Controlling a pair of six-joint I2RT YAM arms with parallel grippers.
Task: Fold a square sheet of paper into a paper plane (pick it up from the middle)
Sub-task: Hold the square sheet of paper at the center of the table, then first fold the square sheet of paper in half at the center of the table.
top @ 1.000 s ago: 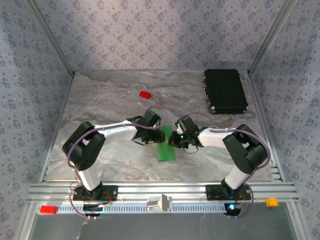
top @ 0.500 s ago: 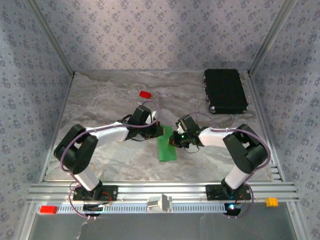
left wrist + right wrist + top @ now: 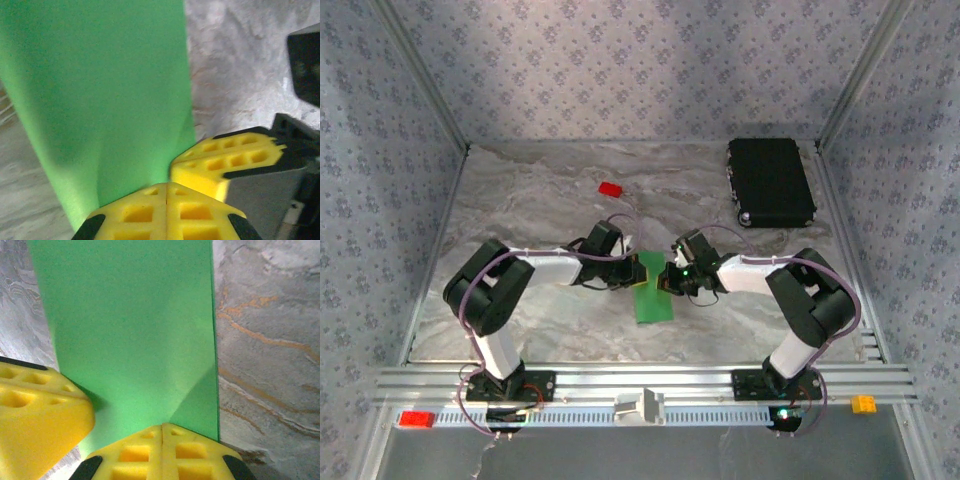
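The left hand (image 3: 642, 268) and right hand (image 3: 666, 281) crowd tip to tip over the middle of the folded bright green paper sheet (image 3: 654, 298). Open grey marbled worktop (image 3: 520, 205) surrounds them. A small red block (image 3: 610, 188) and a black rectangular case (image 3: 771, 181) sit well behind.

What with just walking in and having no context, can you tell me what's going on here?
Two robot arms are working on a green sheet of paper that lies as a narrow strip in the middle of the table. The left hand and right hand are both closed, side by side, at opposite long edges of the paper, near its middle. A red block and a black case sit apart at the back.
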